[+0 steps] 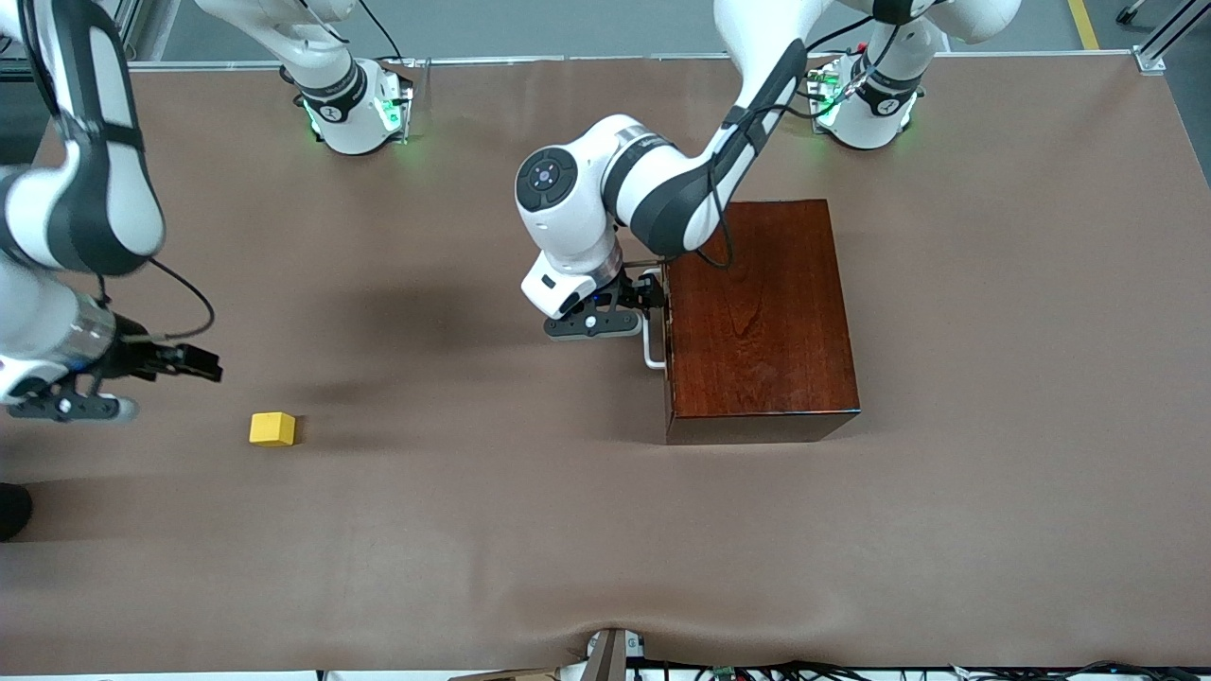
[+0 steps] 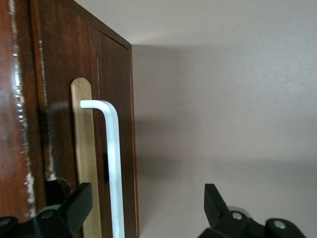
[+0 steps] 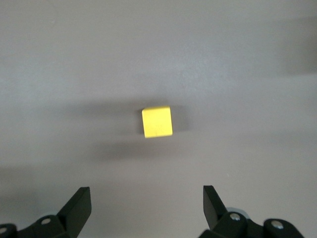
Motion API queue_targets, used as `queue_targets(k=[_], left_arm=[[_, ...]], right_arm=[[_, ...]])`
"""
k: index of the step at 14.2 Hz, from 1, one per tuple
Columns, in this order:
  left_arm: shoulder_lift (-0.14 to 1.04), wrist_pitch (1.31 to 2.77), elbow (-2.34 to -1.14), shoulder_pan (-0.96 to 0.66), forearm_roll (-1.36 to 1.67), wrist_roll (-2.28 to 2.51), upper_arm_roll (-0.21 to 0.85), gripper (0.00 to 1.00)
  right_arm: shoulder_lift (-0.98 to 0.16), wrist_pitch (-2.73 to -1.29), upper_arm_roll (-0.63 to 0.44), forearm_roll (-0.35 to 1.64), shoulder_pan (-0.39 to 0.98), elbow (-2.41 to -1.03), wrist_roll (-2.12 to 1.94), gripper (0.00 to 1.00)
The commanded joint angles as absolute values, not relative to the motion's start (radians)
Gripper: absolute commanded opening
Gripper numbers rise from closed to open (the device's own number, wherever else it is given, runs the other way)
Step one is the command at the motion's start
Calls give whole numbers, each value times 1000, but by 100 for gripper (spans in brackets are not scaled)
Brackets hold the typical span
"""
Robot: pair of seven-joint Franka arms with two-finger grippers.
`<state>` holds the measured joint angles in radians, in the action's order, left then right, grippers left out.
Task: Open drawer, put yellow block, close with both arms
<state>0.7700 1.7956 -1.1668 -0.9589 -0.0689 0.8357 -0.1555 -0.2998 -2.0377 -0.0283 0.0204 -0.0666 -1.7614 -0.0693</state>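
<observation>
The dark reddish-brown wooden box [image 1: 757,312] stands toward the left arm's end of the table, its drawer [image 2: 116,99] shut. The white loop handle [image 1: 651,345] sticks out from the drawer front. My left gripper [image 1: 651,291] is open at the handle. In the left wrist view the handle [image 2: 114,163] lies between the left gripper's [image 2: 146,208] fingers, close to one of them and not gripped. The yellow block [image 1: 272,428] sits on the table toward the right arm's end. My right gripper [image 1: 194,362] hovers beside it, open and empty. The right wrist view shows the block [image 3: 157,122] ahead of the right gripper [image 3: 146,206].
A brass plate [image 2: 84,148] backs the handle. A brown cover [image 1: 473,530] spans the table. Cables and a small fixture [image 1: 610,653] lie along the edge nearest the front camera. A dark object [image 1: 9,511] shows at the right arm's end.
</observation>
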Motion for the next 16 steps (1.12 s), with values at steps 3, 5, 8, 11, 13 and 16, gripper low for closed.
queue_targets(k=[3,5,8,11,13,16], left_arm=[[808,1779,-1149,-976,-98,844,-175,100],[814,1778,-1150,-976,-97,844,-173,100],[831,1789,-1146,-976,-97,845,-173,100],[834,1815,-1143,-974,-95,848,-173,100],[833,1845,-1141,-974,-91,857,-172,100],[839,1896,-1140,-974,-87,870,-167,100]], right_arm=[[-400,-2137,-18,23,-78,-1747,-86,100],[-437,-2177,-18,23,-78,-1746,-92,100],[-472,-2206,-18,23,-75,-1740,-97,100],[-509,-2255,-18,23,-75,-1738,-98,100],[-532,-2282,-18,23,-75,-1740,-97,100],[-563,-2289,-18,23,-74,-1740,-97,100]])
